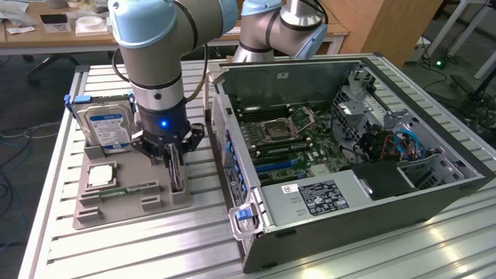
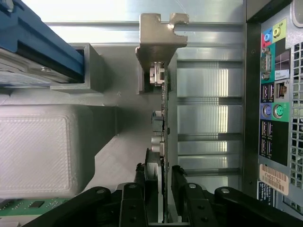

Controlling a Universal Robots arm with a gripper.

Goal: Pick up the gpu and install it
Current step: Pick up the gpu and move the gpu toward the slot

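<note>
The gpu (image 1: 178, 173) stands on edge in a slot of the grey parts tray (image 1: 132, 212), a thin dark card. In the wrist view the gpu (image 2: 164, 106) runs away from the camera, and its silver end bracket (image 2: 158, 35) is at the far end. My gripper (image 1: 173, 156) has come straight down over the card. Its black fingers (image 2: 141, 184) straddle the near end, one on each side. The gripper (image 2: 160, 178) is now part shut, with its fingers on the card. The card rests in its slot.
A silver hard drive (image 1: 108, 128) with a blue-white label stands at the back of the tray, with a white block (image 1: 101, 174) and a green memory stick (image 1: 128, 190) nearer the front. The open computer case (image 1: 310, 200) lies close on the exterior view's right, motherboard (image 1: 298, 142) exposed.
</note>
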